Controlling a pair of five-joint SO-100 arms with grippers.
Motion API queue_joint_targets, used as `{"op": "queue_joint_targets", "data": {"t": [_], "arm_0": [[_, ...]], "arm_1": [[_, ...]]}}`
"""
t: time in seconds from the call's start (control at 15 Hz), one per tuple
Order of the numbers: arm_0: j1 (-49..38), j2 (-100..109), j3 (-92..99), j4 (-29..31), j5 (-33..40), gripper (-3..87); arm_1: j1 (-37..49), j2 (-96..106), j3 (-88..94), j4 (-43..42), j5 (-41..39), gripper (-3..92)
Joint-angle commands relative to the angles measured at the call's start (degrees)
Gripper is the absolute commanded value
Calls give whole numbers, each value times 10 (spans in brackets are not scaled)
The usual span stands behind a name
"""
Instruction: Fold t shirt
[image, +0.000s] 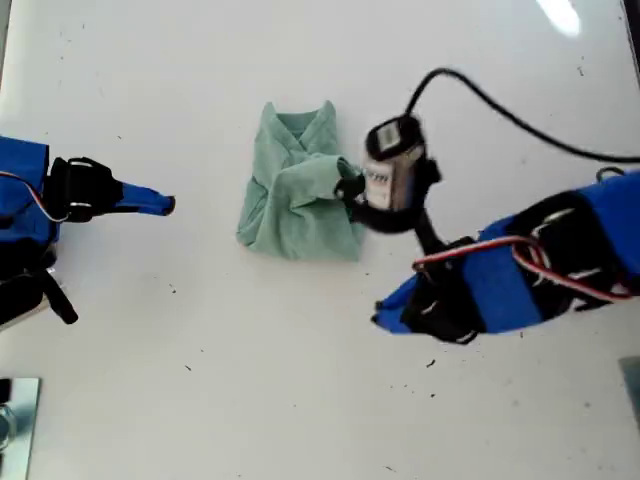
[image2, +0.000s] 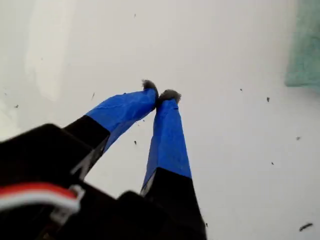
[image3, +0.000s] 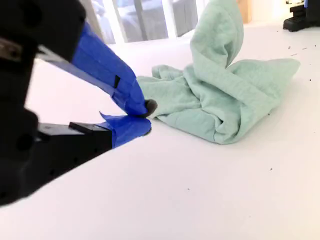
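Note:
The pale green t shirt (image: 295, 205) lies bunched in a rough folded heap near the middle of the white table (image: 300, 380). In the second wrist view one part of the t shirt (image3: 225, 95) stands up in a peak. My second gripper (image: 350, 187) comes from the exterior view's right to the shirt's edge. Its blue-taped jaws (image3: 146, 117) are shut, and I see no cloth between the tips. My first gripper (image: 168, 205) hangs at the exterior view's left, well apart from the shirt. It too is shut (image2: 159, 95) and holds nothing; a corner of the t shirt (image2: 305, 50) shows beyond it.
A black cable (image: 500, 110) loops from the second arm's camera toward the exterior view's right. A metal piece (image: 15, 420) sits at the exterior view's lower left corner. Small dark specks dot the table.

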Motion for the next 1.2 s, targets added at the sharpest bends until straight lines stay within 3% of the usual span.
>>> {"op": "queue_joint_targets", "data": {"t": [0.0, 0.2, 0.33, 0.53, 0.73, 0.87, 1.0, 1.13], "arm_0": [[-4, 3, 7, -11, 8, -1], [0, 3, 7, -11, 9, -1], [3, 3, 7, -12, 9, -1], [4, 3, 7, -12, 11, -1], [11, 3, 7, -12, 11, -1], [15, 3, 7, -12, 6, 25], [22, 3, 6, -11, -21, 93], [24, 4, 6, -10, -18, 70]], "arm_1": [[-14, -38, -76, -25, -13, 28], [33, -39, -60, -34, -38, 28], [113, -47, -50, -46, -79, 28], [349, -156, -47, -159, -153, 28], [575, -257, -253, -132, -229, 28], [599, -195, -313, -4, -258, 28], [579, -40, -118, 26, -237, 28], [533, 176, 182, -8, -167, 28]]}}
